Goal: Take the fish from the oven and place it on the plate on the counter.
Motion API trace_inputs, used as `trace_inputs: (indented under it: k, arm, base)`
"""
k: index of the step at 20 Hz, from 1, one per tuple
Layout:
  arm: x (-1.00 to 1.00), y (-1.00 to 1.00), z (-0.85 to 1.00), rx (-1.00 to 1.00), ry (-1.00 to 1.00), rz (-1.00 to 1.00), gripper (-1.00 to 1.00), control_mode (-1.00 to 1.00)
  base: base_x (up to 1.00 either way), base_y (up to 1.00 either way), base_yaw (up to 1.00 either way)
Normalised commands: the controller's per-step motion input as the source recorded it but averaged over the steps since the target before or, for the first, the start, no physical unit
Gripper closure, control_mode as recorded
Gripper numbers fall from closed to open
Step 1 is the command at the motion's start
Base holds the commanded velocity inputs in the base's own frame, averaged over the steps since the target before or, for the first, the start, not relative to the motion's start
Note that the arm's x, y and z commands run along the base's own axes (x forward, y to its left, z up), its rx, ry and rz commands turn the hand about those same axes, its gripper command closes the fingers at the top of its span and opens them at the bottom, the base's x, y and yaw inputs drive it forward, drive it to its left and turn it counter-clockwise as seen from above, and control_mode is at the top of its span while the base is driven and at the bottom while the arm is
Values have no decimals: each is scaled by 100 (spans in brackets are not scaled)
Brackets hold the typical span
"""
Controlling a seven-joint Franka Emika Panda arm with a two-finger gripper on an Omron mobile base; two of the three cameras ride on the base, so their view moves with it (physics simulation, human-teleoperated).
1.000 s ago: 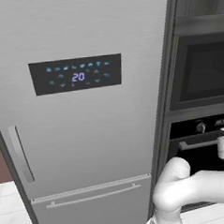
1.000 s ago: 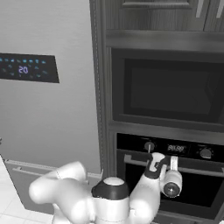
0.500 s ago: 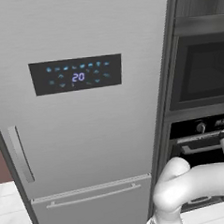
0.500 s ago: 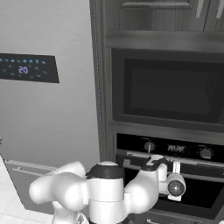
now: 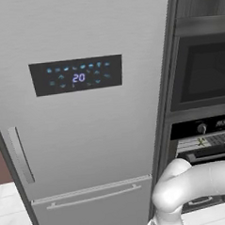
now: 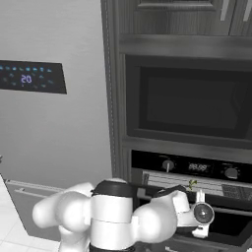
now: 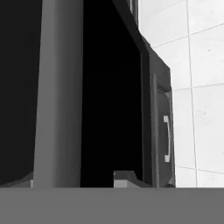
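Observation:
The oven (image 6: pixel 197 167) is the black built-in unit with round knobs under the dark microwave; it also appears at the right edge as the oven (image 5: pixel 209 126). Its door stands a little ajar, baring a strip of silver rack. On that rack lies the fish (image 6: pixel 191 184), a tiny olive-yellow sliver, seen from the other side as the fish (image 5: pixel 201 142). My gripper (image 6: pixel 199 227) hangs just below it at the top of the door. In the hand view my gripper (image 7: pixel 76 179) has the grey door handle (image 7: pixel 61 96) between its tips. The plate and the counter are out of view.
A tall silver fridge (image 5: pixel 87 125) with a lit display fills the left. The black microwave (image 6: pixel 189 103) sits above the oven. A dark drawer (image 7: pixel 162 140) with a pale handle and white floor tiles (image 7: pixel 201 100) lie below the oven door.
My hand has sunk lower and a little to the right at the oven front. The arm's elbow has swung slightly left. The base has stayed still.

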Motion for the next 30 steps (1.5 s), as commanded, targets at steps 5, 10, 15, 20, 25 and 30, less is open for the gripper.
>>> trace_inputs:
  k: [5,10,15,20,25,30]
  arm:
    - [-100,-17,-100,4,1,0,100,-100]
    - [-100,-10,-100,3,0,0,100,-100]
    - [-100,-21,-100,5,0,0,100,-100]
    - [-99,-6,-100,2,2,0,100,-100]
    - [-82,-10,-100,2,5,0,100,-100]
    - [-51,-16,-87,2,5,0,100,-100]
  base:
    - [0,0,0]
    - [0,0,0]
    - [0,0,0]
    - [0,0,0]
    - [0,0,0]
    - [0,0,0]
